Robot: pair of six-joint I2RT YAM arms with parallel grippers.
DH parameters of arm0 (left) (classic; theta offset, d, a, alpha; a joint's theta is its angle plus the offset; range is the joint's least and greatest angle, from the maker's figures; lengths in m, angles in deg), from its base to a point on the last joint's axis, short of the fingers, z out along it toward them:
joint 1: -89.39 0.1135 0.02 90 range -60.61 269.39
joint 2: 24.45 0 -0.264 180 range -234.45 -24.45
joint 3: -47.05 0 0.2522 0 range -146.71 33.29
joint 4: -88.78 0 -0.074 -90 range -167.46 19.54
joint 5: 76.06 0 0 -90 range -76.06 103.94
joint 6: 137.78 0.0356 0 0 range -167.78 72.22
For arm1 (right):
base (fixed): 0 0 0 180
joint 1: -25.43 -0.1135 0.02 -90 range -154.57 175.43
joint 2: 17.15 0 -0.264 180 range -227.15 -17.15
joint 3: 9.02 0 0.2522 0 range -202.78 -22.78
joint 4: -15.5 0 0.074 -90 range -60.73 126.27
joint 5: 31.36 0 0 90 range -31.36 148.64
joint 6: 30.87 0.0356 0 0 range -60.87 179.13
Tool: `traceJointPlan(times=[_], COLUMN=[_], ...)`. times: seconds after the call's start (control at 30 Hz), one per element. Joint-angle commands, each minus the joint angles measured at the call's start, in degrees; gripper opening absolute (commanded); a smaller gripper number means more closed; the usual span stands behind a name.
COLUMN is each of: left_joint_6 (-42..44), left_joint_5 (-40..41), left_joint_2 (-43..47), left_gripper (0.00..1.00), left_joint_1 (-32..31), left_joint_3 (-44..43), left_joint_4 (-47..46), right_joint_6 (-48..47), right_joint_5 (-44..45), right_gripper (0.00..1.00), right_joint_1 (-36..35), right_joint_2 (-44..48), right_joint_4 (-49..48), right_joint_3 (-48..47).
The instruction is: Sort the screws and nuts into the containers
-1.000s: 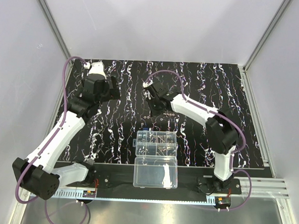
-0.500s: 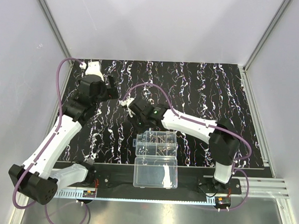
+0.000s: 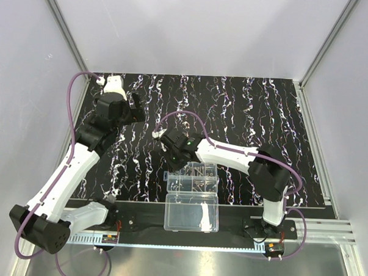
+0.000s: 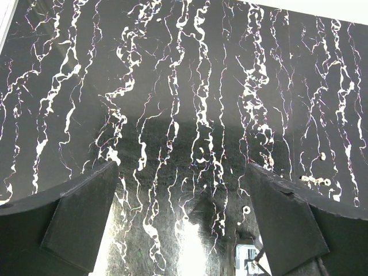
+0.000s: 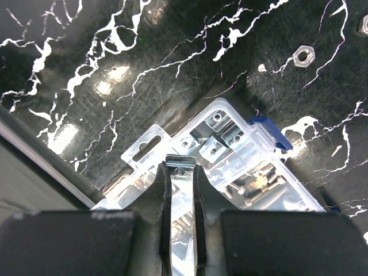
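In the right wrist view my right gripper [image 5: 179, 174] is shut on a shiny square nut [image 5: 180, 163] with a hole in it. It hangs just over the far-left corner of the clear organizer box [image 3: 192, 177]. The containers [image 5: 217, 148] below hold several square nuts, and another compartment holds screws [image 5: 253, 190]. A loose hex nut [image 5: 303, 55] lies on the black mat beyond the box. My left gripper [image 4: 183, 169] stands open over the mat at the far left [image 3: 134, 108], holding nothing. Small nuts [image 4: 246, 209] [image 4: 326, 181] lie ahead of it.
The box's undivided clear lid half [image 3: 192, 213] lies open toward the near edge. A blue latch [image 5: 270, 132] sticks out from the box's side. The black mat with white streaks [image 3: 246, 110] covers the table, with grey walls on three sides.
My right arm swung from the mat's back middle leftward and nearer, ending over the box's far-left corner with its jaws unchanged. The left arm barely moved.
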Motion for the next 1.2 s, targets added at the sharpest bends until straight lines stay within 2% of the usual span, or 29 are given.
traceJointPlan(times=[0.0,0.1,0.2,0.23,0.27,0.37,0.4,0.47,0.53,0.63,0.8,0.9,1.0,1.17], left_joint_6=[-0.1,-0.1,-0.1,-0.1,-0.1,-0.1,-0.1,-0.1,-0.1,0.0,0.1,0.1,0.1,0.1], left_joint_5=[0.1,-0.3,-0.5,-0.2,-0.1,-0.3,-0.3,-0.3,-0.1,0.2,0.7,1.0,0.2,0.0], left_joint_2=[1.2,1.1,1.2,1.4,1.4,1.2,1.1,0.9,0.9,0.5,-0.5,-1.4,-2.8,-5.3], left_gripper=[0.99,0.99,0.99,0.99,0.99,0.99,0.99,0.99,0.99,0.99,0.99,0.99,0.99,0.99], left_joint_1=[0.2,0.2,0.1,0.2,0.1,0.1,0.2,0.1,0.2,0.1,0.1,0.1,0.2,0.2], left_joint_3=[-2.4,-2.3,-2.3,-2.3,-2.3,-2.3,-2.3,-2.2,-2.2,-2.2,-2.0,-2.0,-1.8,-2.0], left_joint_4=[-2.3,-2.4,-2.4,-2.4,-2.5,-2.4,-2.4,-2.4,-2.4,-2.4,-2.6,-2.5,-2.6,-2.4], right_joint_6=[0.4,0.2,0.6,0.8,1.4,1.8,1.8,1.9,2.0,4.2,12.0,13.9,12.9,12.3], right_joint_5=[1.7,4.1,4.5,4.8,4.9,4.9,5.2,6.7,10.1,11.3,10.9,9.3,8.5,7.5], right_gripper=[0.09,0.15,0.33,0.44,0.48,0.59,0.59,0.68,0.72,0.74,0.74,0.72,0.71,0.60], right_joint_1=[-0.3,-0.3,-0.3,-0.3,-0.3,-0.3,-0.3,0.2,1.9,6.4,19.4,23.2,23.5,23.4], right_joint_2=[-0.5,-0.9,-0.5,-0.4,-0.1,1.1,2.0,3.2,3.3,3.0,2.3,2.1,1.6,-2.1], right_joint_4=[-1.5,-0.7,-0.6,-0.6,-0.5,-0.2,-0.1,0.3,2.0,5.2,7.7,6.8,3.9,4.1], right_joint_3=[-0.2,-0.2,-0.1,-0.1,-0.2,-0.8,-1.3,-2.0,-3.9,-6.3,-6.9,-5.2,-3.7,-5.1])
